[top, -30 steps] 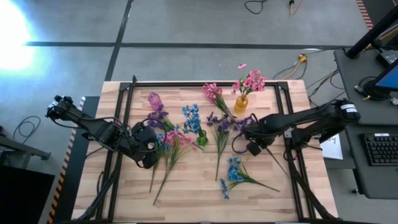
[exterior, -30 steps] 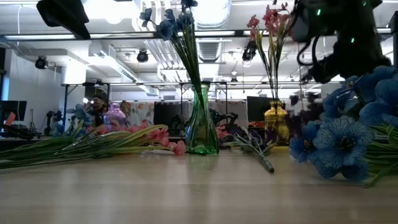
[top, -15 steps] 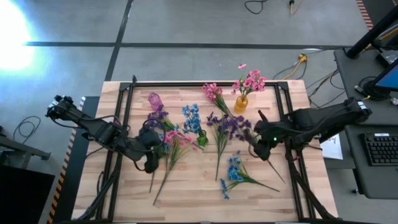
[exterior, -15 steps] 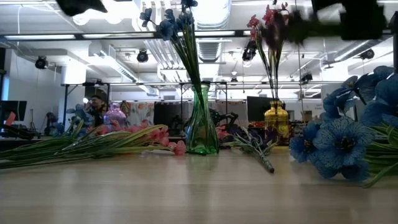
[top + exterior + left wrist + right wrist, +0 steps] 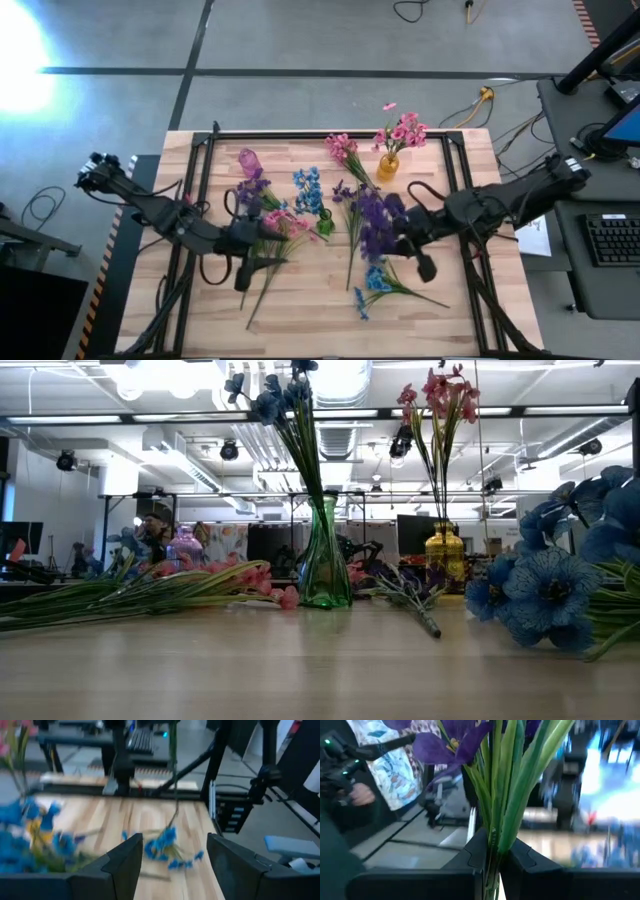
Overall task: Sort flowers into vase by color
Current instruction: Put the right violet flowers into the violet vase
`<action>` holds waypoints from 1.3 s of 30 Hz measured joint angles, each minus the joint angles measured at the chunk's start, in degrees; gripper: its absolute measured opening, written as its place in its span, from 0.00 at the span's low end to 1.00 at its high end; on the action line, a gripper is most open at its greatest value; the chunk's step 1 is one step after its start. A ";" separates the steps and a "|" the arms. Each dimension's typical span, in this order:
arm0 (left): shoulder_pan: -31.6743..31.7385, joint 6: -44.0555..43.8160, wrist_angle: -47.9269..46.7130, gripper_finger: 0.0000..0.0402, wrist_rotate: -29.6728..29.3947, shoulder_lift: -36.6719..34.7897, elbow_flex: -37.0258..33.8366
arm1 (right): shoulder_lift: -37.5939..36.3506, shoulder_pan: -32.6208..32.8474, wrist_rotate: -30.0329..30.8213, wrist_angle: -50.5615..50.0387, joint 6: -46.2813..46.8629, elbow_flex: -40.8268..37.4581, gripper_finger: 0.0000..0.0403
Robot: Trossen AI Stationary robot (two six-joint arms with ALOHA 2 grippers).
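We held the light, floppy purple-blossomed artificial sprig by its thin green stems, pinched between our right gripper's closed fingers, blossoms overhanging; our left gripper stood half-open, empty, above the wooden table.

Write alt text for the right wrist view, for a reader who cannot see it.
The right claw is shut on the green stems of a purple flower sprig, whose purple blossoms fill the top of the picture. Behind it, blurred, is the room with a patterned hanging cloth at one side.
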 joint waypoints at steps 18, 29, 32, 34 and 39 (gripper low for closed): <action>1.38 8.30 19.36 0.52 -2.54 12.66 0.66 | 22.28 -0.83 1.41 9.84 -13.62 15.66 0.07; 1.31 6.53 20.30 0.52 -1.57 14.01 0.66 | 24.67 -2.04 1.40 8.95 -16.42 19.40 0.07; 1.31 6.24 20.97 0.48 -1.59 14.01 0.66 | 24.69 -2.07 1.43 8.56 -15.97 19.10 0.07; 1.38 6.66 21.78 0.45 -1.59 13.92 0.66 | 24.72 -2.06 1.37 8.63 -16.16 18.89 0.07; 2.01 7.37 23.52 0.35 -1.60 13.78 0.66 | 25.72 -2.04 1.29 8.87 -16.01 18.86 0.07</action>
